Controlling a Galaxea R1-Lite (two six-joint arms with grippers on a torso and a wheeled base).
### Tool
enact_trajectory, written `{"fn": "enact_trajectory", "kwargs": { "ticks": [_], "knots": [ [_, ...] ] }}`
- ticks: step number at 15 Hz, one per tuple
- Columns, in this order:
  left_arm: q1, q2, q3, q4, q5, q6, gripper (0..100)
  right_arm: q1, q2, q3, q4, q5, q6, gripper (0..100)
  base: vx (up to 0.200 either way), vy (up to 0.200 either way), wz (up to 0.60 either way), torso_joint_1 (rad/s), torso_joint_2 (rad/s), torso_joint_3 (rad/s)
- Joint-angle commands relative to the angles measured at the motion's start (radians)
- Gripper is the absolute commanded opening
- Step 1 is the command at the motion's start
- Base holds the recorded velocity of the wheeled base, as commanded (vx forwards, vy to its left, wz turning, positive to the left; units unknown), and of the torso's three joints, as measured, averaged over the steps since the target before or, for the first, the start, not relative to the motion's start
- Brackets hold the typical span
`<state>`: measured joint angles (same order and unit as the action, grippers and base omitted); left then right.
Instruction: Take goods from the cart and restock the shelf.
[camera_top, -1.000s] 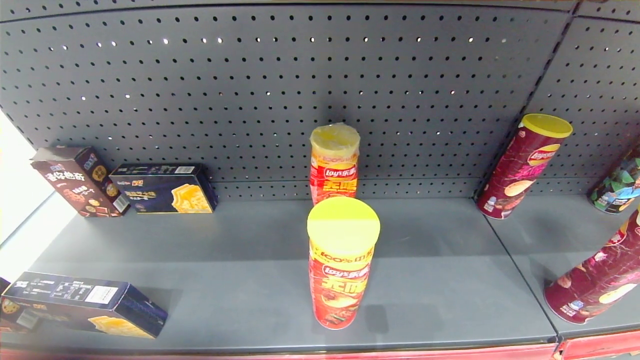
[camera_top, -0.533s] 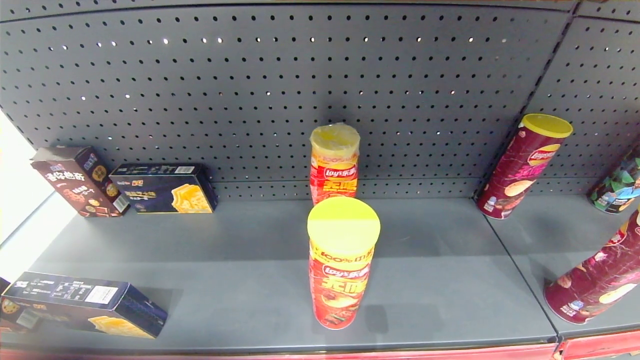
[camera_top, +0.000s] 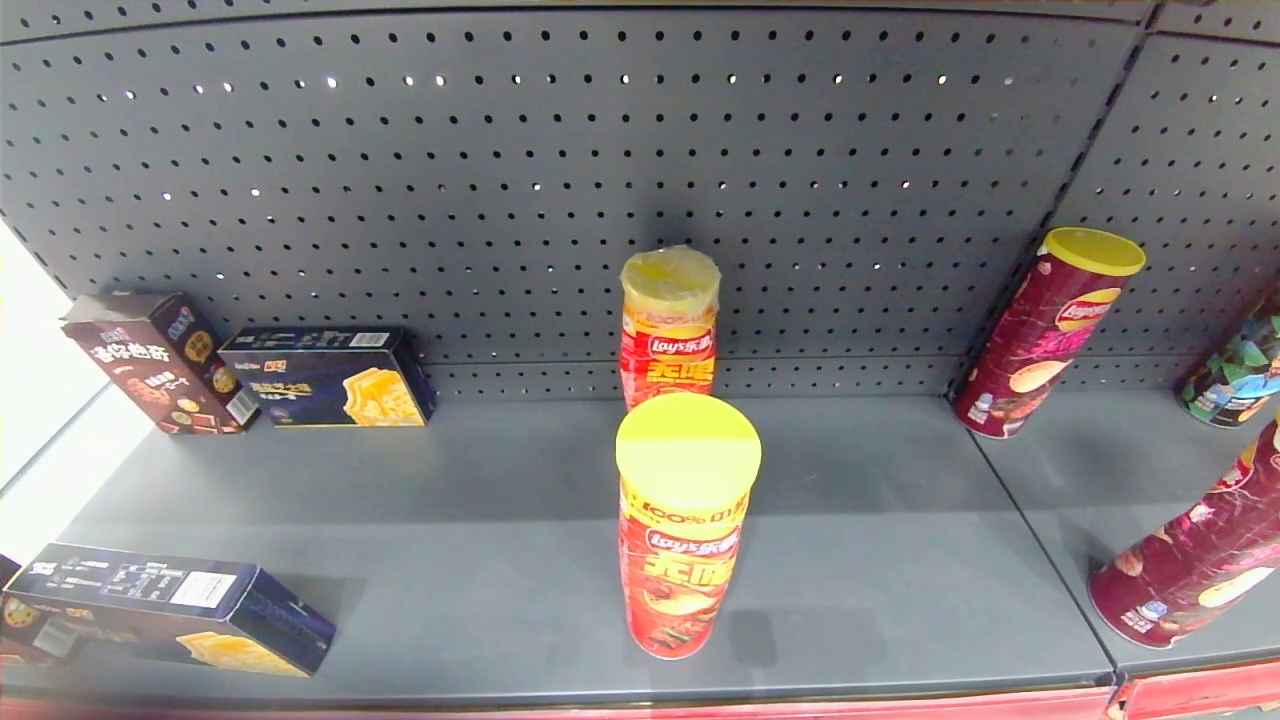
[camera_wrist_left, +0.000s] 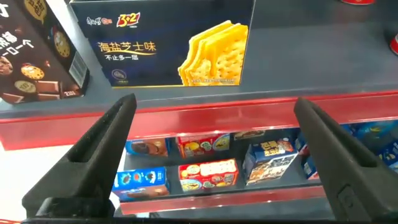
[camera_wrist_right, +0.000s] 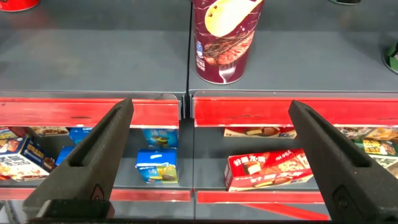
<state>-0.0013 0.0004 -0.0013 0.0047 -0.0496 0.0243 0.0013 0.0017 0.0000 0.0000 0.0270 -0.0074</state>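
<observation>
Chip canister (camera_top: 684, 520) judged light, stiff, smooth-walled, crushable; grip mid-body. Left gripper (camera_wrist_left: 214, 102) and right gripper (camera_wrist_right: 211, 104) both stood wide open, empty.

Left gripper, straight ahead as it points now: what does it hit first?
Likely the shelf's red front edge, just below the dark-blue cracker box; the open left gripper frames it. Depth is unclear, so it might pass under toward the lower boxes.

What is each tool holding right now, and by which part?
Nothing is held. The left tool and the right tool are both open and empty, facing the grey metal shelf.
</observation>
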Motion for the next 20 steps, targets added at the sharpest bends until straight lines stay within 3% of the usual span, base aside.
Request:
{"fn": "enact_trajectory", "kwargs": {
  "ticks": [1,20],
  "knots": [
    [0.000,0.000,0.001,0.000,-0.006,0.005,100,0.000,0.001,0.000,0.002,0.001,0.000,100,0.000,0.000,0.00,0.000,0.00,0.000],
    [0.000,0.000,0.000,0.000,-0.001,-0.004,100,0.000,0.001,0.000,0.002,0.001,0.001,100,-0.032,0.000,0.00,0.000,0.00,0.000]
  ]
}}
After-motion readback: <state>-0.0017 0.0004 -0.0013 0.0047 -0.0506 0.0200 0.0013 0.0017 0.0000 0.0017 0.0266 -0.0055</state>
